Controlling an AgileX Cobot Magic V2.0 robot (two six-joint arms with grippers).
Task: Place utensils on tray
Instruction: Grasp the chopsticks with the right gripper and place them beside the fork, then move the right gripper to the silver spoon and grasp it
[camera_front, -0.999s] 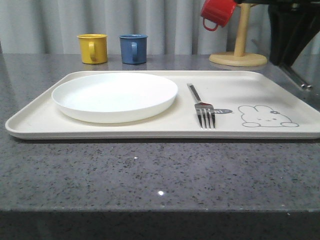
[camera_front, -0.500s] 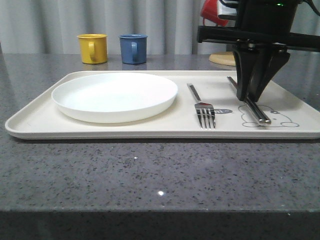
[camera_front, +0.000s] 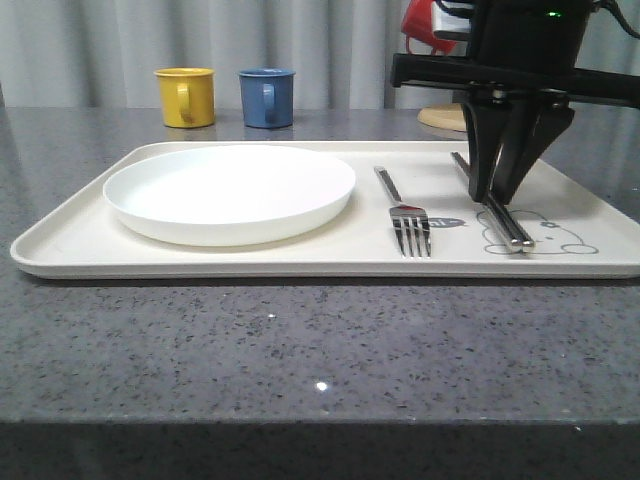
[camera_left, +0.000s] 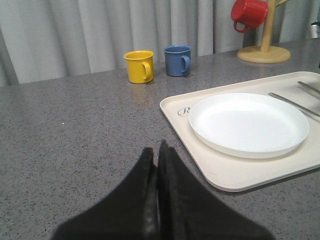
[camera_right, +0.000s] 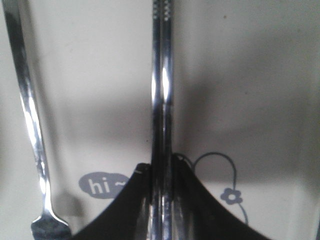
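The cream tray (camera_front: 80, 240) lies across the table with the white plate (camera_front: 230, 190) on its left half and the steel fork (camera_front: 405, 215) beside it. My right gripper (camera_front: 493, 195) reaches down over the rabbit drawing, shut on a pair of steel chopsticks (camera_front: 505, 225). In the right wrist view the chopsticks (camera_right: 162, 90) run straight out from between the fingers of the right gripper (camera_right: 161, 167), at an angle to the fork (camera_right: 30, 125). I cannot tell whether they touch the tray. My left gripper (camera_left: 157, 147) is shut and empty over bare table beside the tray (camera_left: 235, 175).
A yellow mug (camera_front: 186, 97) and a blue mug (camera_front: 267, 97) stand behind the tray. A red mug (camera_front: 425, 20) hangs on a wooden stand (camera_front: 450, 115) at the back right, partly behind the right arm. Grey tabletop stretches in front of the tray.
A second ago the right arm was up at the far right and no chopsticks were on the tray. It has come down over the rabbit drawing with the chopsticks, then shifted slightly left.
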